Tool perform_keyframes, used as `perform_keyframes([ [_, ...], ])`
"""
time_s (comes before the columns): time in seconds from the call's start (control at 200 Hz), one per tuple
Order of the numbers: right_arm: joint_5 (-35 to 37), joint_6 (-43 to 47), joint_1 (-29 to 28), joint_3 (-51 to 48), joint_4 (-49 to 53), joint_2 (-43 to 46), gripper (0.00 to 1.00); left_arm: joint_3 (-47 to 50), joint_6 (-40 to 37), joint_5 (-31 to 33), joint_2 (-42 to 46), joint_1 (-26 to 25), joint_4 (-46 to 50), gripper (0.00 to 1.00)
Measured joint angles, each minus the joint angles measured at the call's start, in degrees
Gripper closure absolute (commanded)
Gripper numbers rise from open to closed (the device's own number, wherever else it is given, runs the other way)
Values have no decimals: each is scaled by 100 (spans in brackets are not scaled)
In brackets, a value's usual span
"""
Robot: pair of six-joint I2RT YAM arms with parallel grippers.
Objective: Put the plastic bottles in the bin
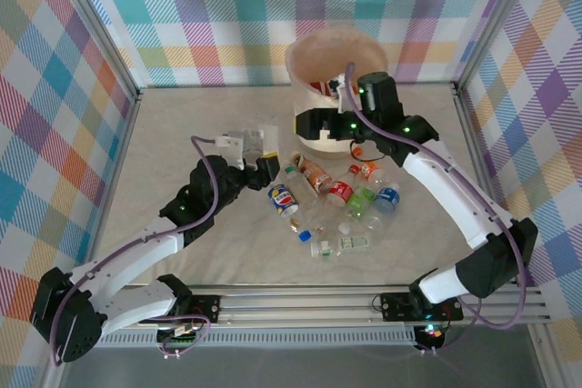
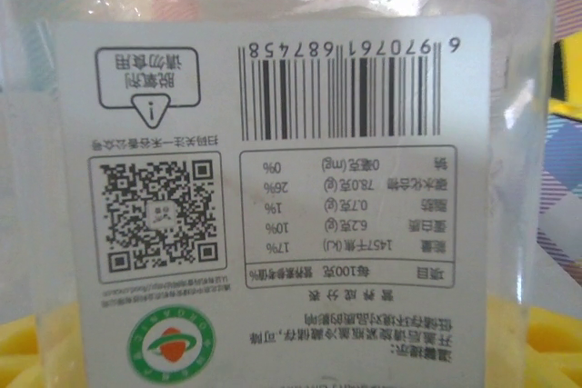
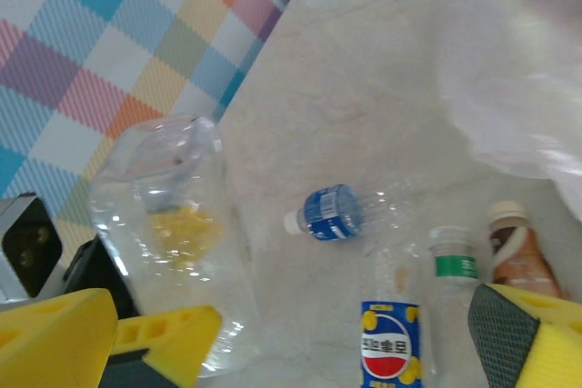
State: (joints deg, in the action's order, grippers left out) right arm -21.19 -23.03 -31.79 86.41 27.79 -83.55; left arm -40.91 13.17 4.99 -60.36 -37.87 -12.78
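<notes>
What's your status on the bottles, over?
Left fingers shut on a clear bottle. Right fingers open, empty, at the bin rim. Bottle pile on table. Right arm may crowd the drop.

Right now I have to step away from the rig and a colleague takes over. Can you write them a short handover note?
Left pincer: shut on a clear white-labelled bottle, held up to the left of the bin.
Right pincer: open and empty, close beside the bin.
Done: a red-labelled bottle seems to lie in the bin.
Left: drop the held bottle in, then move the cluster of bottles lying on the table in front of the bin.
</notes>
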Motion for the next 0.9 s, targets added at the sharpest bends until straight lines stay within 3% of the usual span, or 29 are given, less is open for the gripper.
perform_keyframes([
  [0.33, -411, 125, -350, 459, -190, -492, 1, -317, -105, -522, -286, 0, -391, 41],
  [0.53, -531, 142, -450, 608, -240, -776, 8, -352, -105, -682, -306, 0, -393, 41],
  [0.745, -706, 151, -496, 741, -251, -1023, 28, -398, -103, -732, -326, 0, -385, 39],
  [0.905, -704, 216, -511, 787, -251, -1060, 48, -398, -131, -664, -348, 0, -332, 30],
])
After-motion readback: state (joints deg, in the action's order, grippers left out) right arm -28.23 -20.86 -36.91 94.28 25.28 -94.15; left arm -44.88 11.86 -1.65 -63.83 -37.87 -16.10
